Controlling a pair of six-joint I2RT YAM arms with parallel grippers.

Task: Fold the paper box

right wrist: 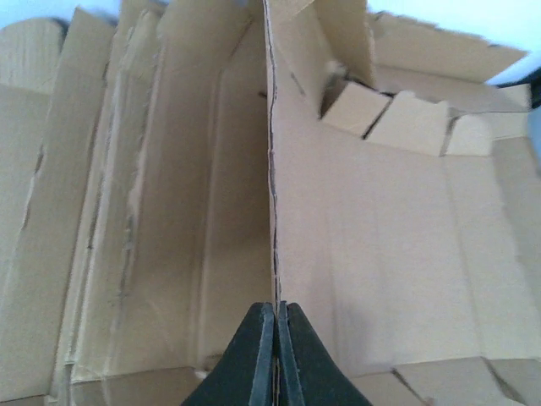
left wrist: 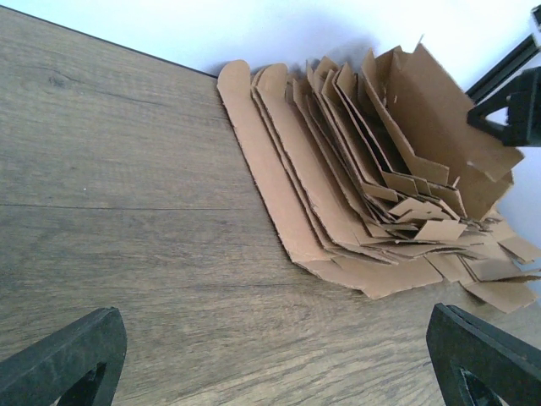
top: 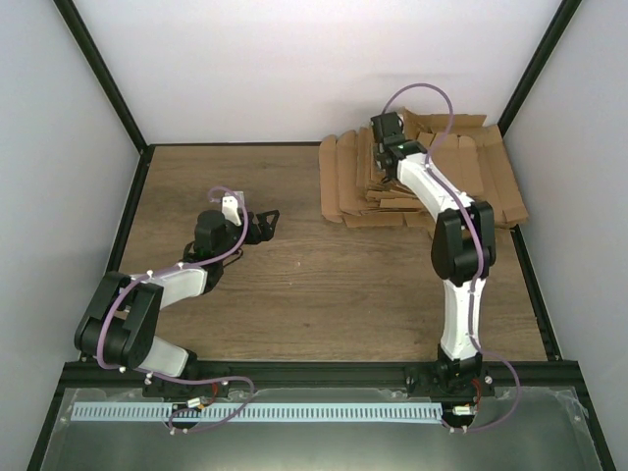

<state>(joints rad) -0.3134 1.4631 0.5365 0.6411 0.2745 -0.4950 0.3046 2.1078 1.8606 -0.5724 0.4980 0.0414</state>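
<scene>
My right gripper [right wrist: 275, 317] is shut on the near edge of one brown cardboard sheet, the paper box [right wrist: 372, 220], seen edge-on between the fingers. The sheet is tilted up off the pile of flat brown blanks [top: 432, 191] at the back right. In the top view the right gripper [top: 386, 145] is over the pile's left part. In the left wrist view the raised sheet [left wrist: 431, 110] stands above the pile [left wrist: 338, 194]. My left gripper [top: 261, 226] is open and empty, well above the wooden table left of the pile, its fingers [left wrist: 68, 364] spread wide.
The pile fills the table's back right corner, against the white back wall [top: 294, 69] and the black frame post [top: 530, 69]. Bare wooden table [top: 324, 285] lies between the two arms.
</scene>
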